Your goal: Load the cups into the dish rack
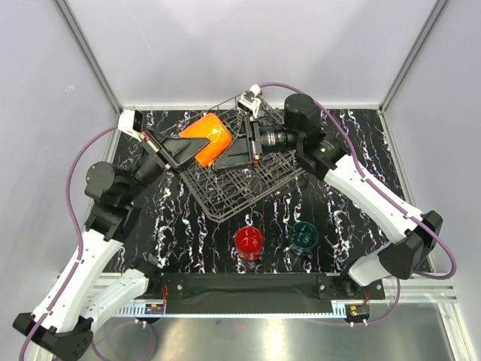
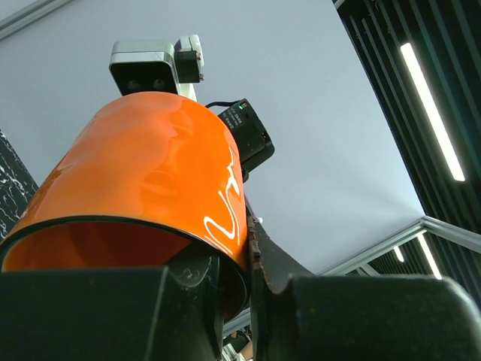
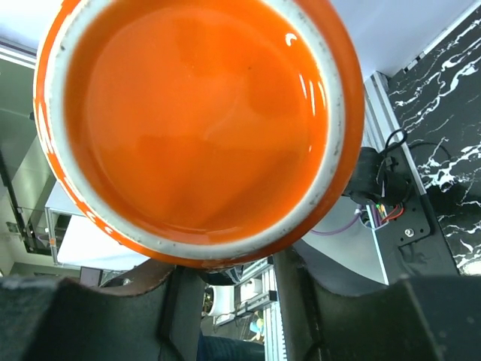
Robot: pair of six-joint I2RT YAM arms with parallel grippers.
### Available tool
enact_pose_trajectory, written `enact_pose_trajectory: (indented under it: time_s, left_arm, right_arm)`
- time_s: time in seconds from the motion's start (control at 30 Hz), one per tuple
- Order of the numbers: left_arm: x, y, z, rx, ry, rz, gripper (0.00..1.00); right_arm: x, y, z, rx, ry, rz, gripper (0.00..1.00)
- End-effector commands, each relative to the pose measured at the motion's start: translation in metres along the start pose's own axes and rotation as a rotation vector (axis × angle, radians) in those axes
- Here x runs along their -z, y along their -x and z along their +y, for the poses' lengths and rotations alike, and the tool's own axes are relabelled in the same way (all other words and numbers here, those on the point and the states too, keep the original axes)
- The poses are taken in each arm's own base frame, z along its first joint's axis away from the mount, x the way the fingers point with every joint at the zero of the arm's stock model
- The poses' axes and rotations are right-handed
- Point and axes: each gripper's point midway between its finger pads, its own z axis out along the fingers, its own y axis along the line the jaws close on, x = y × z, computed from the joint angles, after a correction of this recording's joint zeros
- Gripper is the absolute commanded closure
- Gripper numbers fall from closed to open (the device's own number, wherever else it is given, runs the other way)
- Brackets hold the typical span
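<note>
My left gripper (image 1: pixel 189 150) is shut on the rim of the orange cup (image 1: pixel 207 140), one finger inside and one outside, and holds it tilted above the left part of the wire dish rack (image 1: pixel 259 180). The left wrist view shows the orange cup (image 2: pixel 150 180) clamped in the left gripper (image 2: pixel 246 252). My right gripper (image 1: pixel 234 149) is open, right at the cup's base. The right wrist view shows that orange base (image 3: pixel 199 120) just above the spread right gripper (image 3: pixel 229 297). A red cup (image 1: pixel 249 242) and a dark teal cup (image 1: pixel 304 237) stand upright on the table in front of the rack. No clear cups are in view.
The black marbled table (image 1: pixel 376 150) is fenced by grey walls and metal posts at the back and sides. The rack sits turned at an angle in the back middle. A black bar (image 1: pixel 240 284) runs along the near edge between the arm bases.
</note>
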Motion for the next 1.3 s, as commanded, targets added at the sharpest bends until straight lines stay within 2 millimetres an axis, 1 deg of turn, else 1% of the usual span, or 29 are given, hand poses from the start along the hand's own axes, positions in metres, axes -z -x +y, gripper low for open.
enact_pose_trajectory:
  time_s: [0.0,0.03,0.07,0.17,0.2,0.27,0.3,0.37,0.4,0.47,0.5,0.53,0.57,0.63,0.67,0.7,0.77,0.8,0.83,0.9,0.93,1.0,1.07,1.1,1.13,1.17,1.2,1.23,1.27]
  left_arm:
    - [0.007,-0.009,-0.044,-0.064,-0.15,0.042,1.0]
    - [0.007,-0.009,-0.043,-0.064,-0.147,0.042,1.0]
    - [0.007,-0.01,-0.043,-0.063,-0.146,0.045,1.0]
    - [0.008,-0.014,-0.042,-0.059,-0.141,0.062,1.0]
    - [0.009,-0.015,-0.042,-0.06,-0.14,0.071,1.0]
    - [0.011,-0.018,-0.039,-0.067,-0.119,0.077,0.91]
    - [0.013,-0.02,-0.034,-0.064,-0.09,0.088,0.76]
    - [0.018,-0.022,-0.036,-0.109,-0.075,0.091,0.54]
    - [0.02,-0.025,-0.027,-0.105,-0.031,0.105,0.31]
    - [0.028,-0.026,-0.035,-0.169,-0.02,0.109,0.14]
    - [0.031,-0.028,-0.026,-0.164,0.035,0.117,0.05]
    - [0.035,-0.028,-0.023,-0.197,0.056,0.118,0.01]
    - [0.039,-0.028,-0.028,-0.217,0.064,0.112,0.01]
    - [0.051,-0.028,-0.013,-0.239,0.163,0.098,0.01]
    - [0.056,-0.02,-0.011,-0.251,0.21,0.054,0.01]
    - [0.071,-0.025,0.01,-0.22,0.327,0.065,0.01]
    - [0.086,-0.023,0.025,-0.248,0.432,0.053,0.01]
    - [0.102,-0.022,0.039,-0.237,0.54,0.041,0.01]
    - [0.112,-0.022,0.045,-0.251,0.59,0.034,0.01]
    - [0.134,-0.02,0.056,-0.255,0.702,0.013,0.01]
    - [0.141,-0.02,0.055,-0.271,0.71,0.005,0.01]
    - [0.153,-0.022,0.054,-0.283,0.73,-0.002,0.01]
    - [0.165,-0.025,0.048,-0.297,0.718,-0.01,0.01]
    - [0.169,-0.027,0.046,-0.298,0.713,-0.011,0.01]
    - [0.172,-0.028,0.044,-0.299,0.711,-0.008,0.01]
    - [0.177,-0.032,0.039,-0.301,0.693,-0.001,0.01]
    - [0.182,-0.036,0.04,-0.296,0.702,0.013,0.01]
    - [0.185,-0.038,0.037,-0.304,0.695,0.02,0.01]
    - [0.188,-0.041,0.032,-0.308,0.685,0.031,0.01]
  right_arm:
    - [-0.008,0.006,0.019,0.047,0.06,-0.02,0.54]
    - [-0.009,0.006,0.02,0.044,0.062,-0.019,0.54]
    - [-0.01,0.007,0.019,0.042,0.057,-0.028,0.58]
    - [-0.011,0.011,0.012,0.02,0.025,-0.057,0.79]
    - [-0.012,0.012,0.009,0.014,0.012,-0.065,1.0]
    - [-0.013,0.012,0.001,-0.013,-0.02,-0.073,1.0]
    - [-0.013,0.011,0.0,-0.014,-0.023,-0.077,1.0]
    - [-0.012,0.012,-0.006,-0.029,-0.052,-0.097,1.0]
    - [-0.011,0.011,-0.009,-0.032,-0.063,-0.101,1.0]
    - [-0.008,0.012,-0.011,-0.035,-0.085,-0.118,1.0]
    - [-0.007,0.011,-0.014,-0.032,-0.096,-0.121,1.0]
    - [-0.006,0.009,-0.015,-0.036,-0.105,-0.123,1.0]
    - [-0.004,0.009,-0.014,-0.031,-0.113,-0.135,1.0]
    - [-0.002,0.006,-0.019,-0.037,-0.14,-0.139,1.0]
    - [0.001,0.006,-0.019,-0.037,-0.155,-0.153,1.0]
    - [0.002,0.005,-0.023,-0.035,-0.171,-0.157,1.0]
    - [0.007,0.003,-0.031,-0.052,-0.223,-0.172,1.0]
    - [0.009,0.002,-0.034,-0.042,-0.243,-0.176,1.0]
    - [0.012,-0.002,-0.04,-0.06,-0.278,-0.168,1.0]
    - [0.016,0.0,-0.046,-0.043,-0.329,-0.185,1.0]
    - [0.019,-0.001,-0.056,-0.058,-0.381,-0.187,1.0]
    - [0.024,-0.001,-0.064,-0.041,-0.443,-0.179,1.0]
    - [0.03,0.006,-0.081,0.005,-0.54,-0.197,1.0]
    - [0.035,0.007,-0.084,0.011,-0.584,-0.195,1.0]
    - [0.037,0.01,-0.089,0.028,-0.618,-0.199,1.0]
    - [0.039,0.016,-0.103,0.038,-0.673,-0.214,1.0]
    - [0.039,0.023,-0.104,0.073,-0.692,-0.217,1.0]
    - [0.04,0.027,-0.118,0.072,-0.741,-0.222,1.0]
    - [0.039,0.031,-0.122,0.083,-0.756,-0.227,1.0]
